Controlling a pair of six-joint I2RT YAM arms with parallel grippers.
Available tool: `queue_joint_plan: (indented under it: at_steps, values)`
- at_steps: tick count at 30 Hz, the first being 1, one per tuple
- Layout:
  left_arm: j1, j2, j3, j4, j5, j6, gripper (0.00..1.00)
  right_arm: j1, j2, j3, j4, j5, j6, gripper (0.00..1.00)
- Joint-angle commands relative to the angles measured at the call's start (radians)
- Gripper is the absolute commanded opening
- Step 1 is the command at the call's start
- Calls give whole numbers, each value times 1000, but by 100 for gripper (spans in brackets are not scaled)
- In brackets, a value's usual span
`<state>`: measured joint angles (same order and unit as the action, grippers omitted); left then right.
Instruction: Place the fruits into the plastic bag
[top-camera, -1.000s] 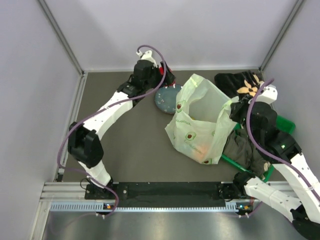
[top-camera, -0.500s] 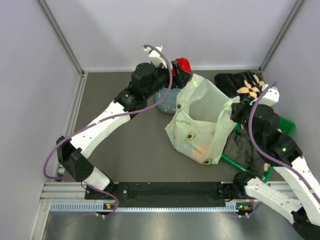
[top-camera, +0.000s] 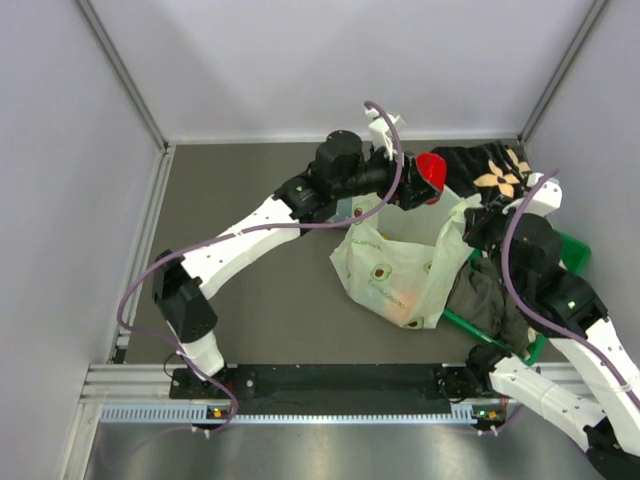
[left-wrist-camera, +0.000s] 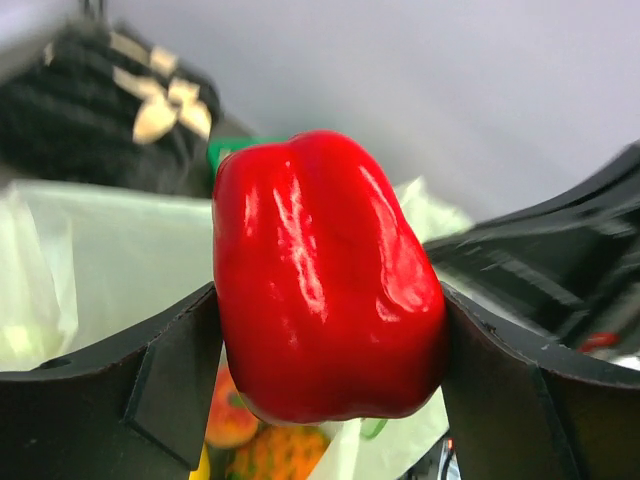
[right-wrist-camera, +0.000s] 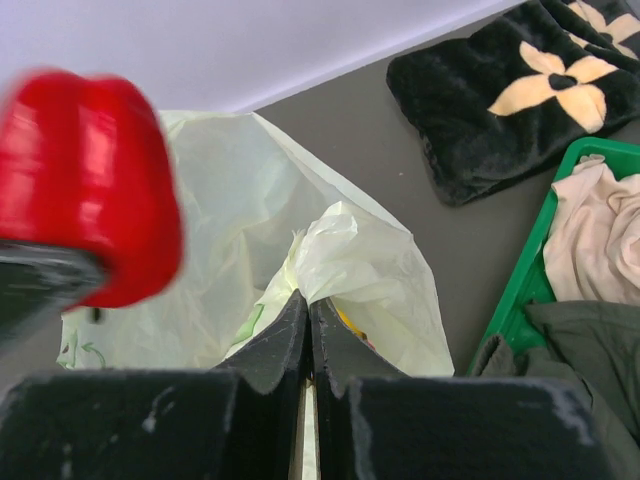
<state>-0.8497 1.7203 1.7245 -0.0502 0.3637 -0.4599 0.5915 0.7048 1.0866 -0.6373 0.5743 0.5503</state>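
Observation:
My left gripper (top-camera: 425, 187) is shut on a glossy red round fruit (top-camera: 431, 176), shaped like a bell pepper, and holds it above the open mouth of the pale green plastic bag (top-camera: 395, 262). The fruit fills the left wrist view (left-wrist-camera: 325, 280); below it, inside the bag, lie an orange pineapple (left-wrist-camera: 285, 455) and a yellow-red mango (left-wrist-camera: 230, 420). My right gripper (right-wrist-camera: 308, 310) is shut on the bag's rim (right-wrist-camera: 345, 250) at its right side and holds it up. The red fruit shows blurred in the right wrist view (right-wrist-camera: 85, 185).
A green basket (top-camera: 560, 265) with dark clothes (top-camera: 490, 295) stands right of the bag. A black cushion with a cream flower (top-camera: 490, 168) lies at the back right. The grey plate is mostly hidden under the left arm. Grey walls close in on three sides.
My left arm has lifted the red fruit off the plate area and swung it right, from left of the bag to over its mouth. The right gripper has stayed on the bag's rim.

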Motion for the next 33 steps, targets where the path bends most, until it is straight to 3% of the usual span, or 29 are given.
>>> queue_joint_plan:
  at_steps: [1,5,10,19,33]
  values:
    - [-2,10,7,-72,3,20,38,-7,-27,-2,16,1,-1,0]
    - [-12,16,7,-131,-43,76,38,-9,-41,-11,8,7,7,0]
    - [-77,99,96,-347,-138,205,39,-9,-39,-8,16,6,7,0]
    - [-80,197,104,-477,-83,211,40,-7,-41,-8,7,4,8,0]
    - [-80,404,211,-675,0,190,53,-9,-33,-7,11,-13,7,0]
